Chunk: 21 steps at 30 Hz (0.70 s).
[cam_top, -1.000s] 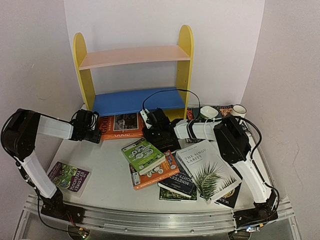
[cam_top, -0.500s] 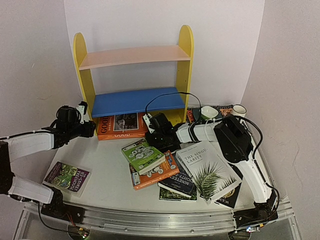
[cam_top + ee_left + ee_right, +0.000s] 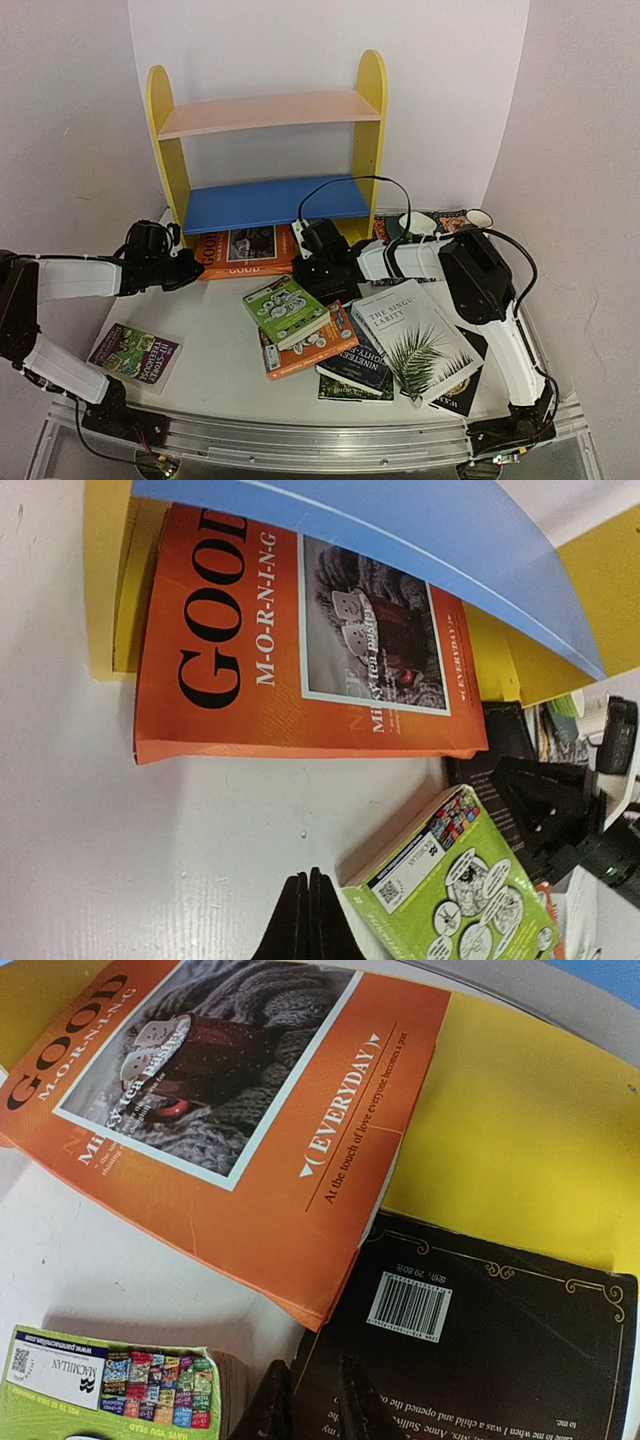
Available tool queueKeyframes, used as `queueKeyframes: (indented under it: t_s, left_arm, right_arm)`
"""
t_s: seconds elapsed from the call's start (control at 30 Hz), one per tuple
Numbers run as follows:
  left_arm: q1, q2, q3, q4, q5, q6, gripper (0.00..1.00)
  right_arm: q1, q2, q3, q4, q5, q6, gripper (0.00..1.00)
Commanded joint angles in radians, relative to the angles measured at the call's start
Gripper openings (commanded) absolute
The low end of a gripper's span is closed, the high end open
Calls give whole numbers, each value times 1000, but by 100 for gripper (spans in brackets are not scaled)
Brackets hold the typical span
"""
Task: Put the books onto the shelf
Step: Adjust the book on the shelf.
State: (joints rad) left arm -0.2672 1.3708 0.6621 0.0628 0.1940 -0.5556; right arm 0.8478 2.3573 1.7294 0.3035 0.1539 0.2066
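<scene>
books (image 3: pixel 330 340) lying flat on the white table (image 3: pixel 205 315) in front of the shelf (image 3: pixel 265 112). orange book (image 3: pixel 240 252) partly tucked under the shelf's blue board (image 3: pixel 265 200). just beside it, black book (image 3: pixel 480 1340), far edge over the yellow base (image 3: pixel 520 1130). green book (image 3: pixel 286 311) on top of a heap in the middle, white palm-leaf book (image 3: pixel 415 338) to the right, purple floral book (image 3: pixel 135 352) well apart at the near left. left gripper (image 3: pixel 308 915) pinched fully together, holding nothing, low over bare table between orange and green books. right gripper (image 3: pixel 315 1400) parted by a narrow gap, fingertips straddling the black book's edge; cannot tell whether gripping.
</scene>
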Motion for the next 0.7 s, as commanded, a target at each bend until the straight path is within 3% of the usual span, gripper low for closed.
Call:
queueKeyframes:
  t_s: [0.0, 0.23, 0.67]
  left_arm:
    - [3, 45, -12, 138, 39, -167, 0]
    - [3, 207, -5, 303, 70, -272, 0]
    - [4, 374, 18, 444, 42, -336, 0]
  right_arm:
    - [6, -4, 30, -7, 16, 16, 18]
    - [6, 40, 76, -7, 25, -7, 21]
    - [6, 92, 139, -9, 22, -71, 21]
